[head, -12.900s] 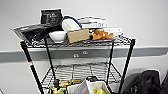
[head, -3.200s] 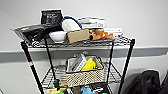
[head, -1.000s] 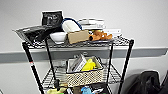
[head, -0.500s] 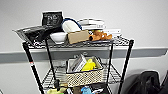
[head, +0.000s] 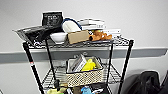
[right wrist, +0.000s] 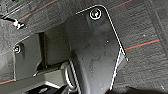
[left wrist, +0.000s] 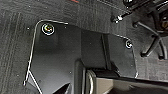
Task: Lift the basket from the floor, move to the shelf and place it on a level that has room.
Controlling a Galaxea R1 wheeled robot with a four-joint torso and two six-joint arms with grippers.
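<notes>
Head view: basket point(head: 84, 75) sits on the shelf's point(head: 126, 62) middle level point(head: 112, 73), near its front edge; a nudge could tip it off. Tool states: cannot tell.

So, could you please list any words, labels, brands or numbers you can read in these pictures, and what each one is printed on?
No text can be read.
Black upright card with pale print on the black wire rack's top tier: lines of print, too blurred to read.
Stacked white boxes: dark marks along the edges, unreadable.
Tan cardboard box: no print shows.
Cream woven basket on the middle tier: no label shows.
</notes>
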